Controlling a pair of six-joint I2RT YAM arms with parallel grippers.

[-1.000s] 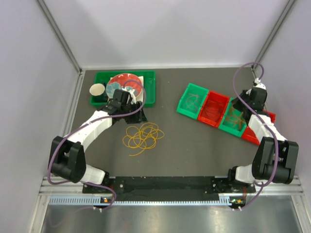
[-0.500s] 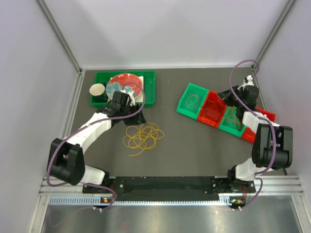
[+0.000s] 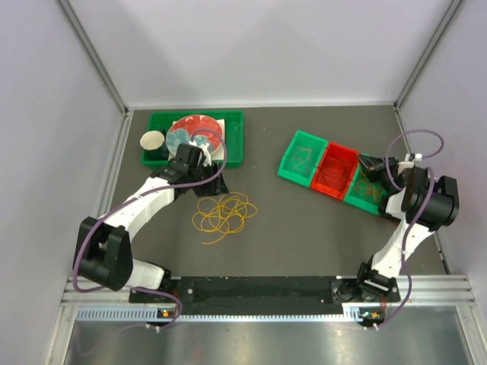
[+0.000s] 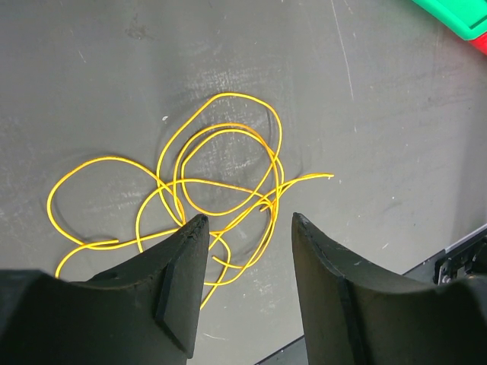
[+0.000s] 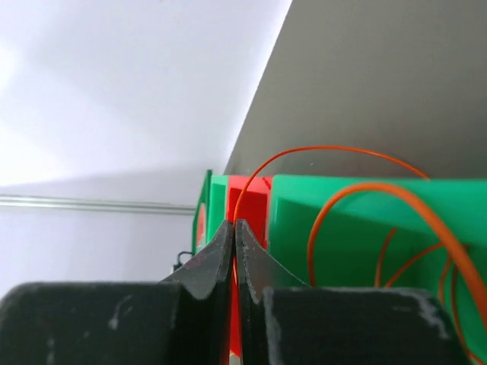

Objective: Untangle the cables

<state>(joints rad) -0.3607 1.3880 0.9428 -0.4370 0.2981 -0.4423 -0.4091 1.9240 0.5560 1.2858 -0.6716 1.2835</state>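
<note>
Loosely, cables [image 3: 223, 213] sprawl left-right, yellow tail pointing near-left

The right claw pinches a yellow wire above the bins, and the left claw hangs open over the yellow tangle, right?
Not quite. The right wrist view shows the right claw pinching an orange wire, not yellow. It is above the bins, and the left claw hangs open over the yellow tangle.

Smooth cables [image 4: 199, 182] rest on scuffed matt table [image 4: 396, 114].
</note>
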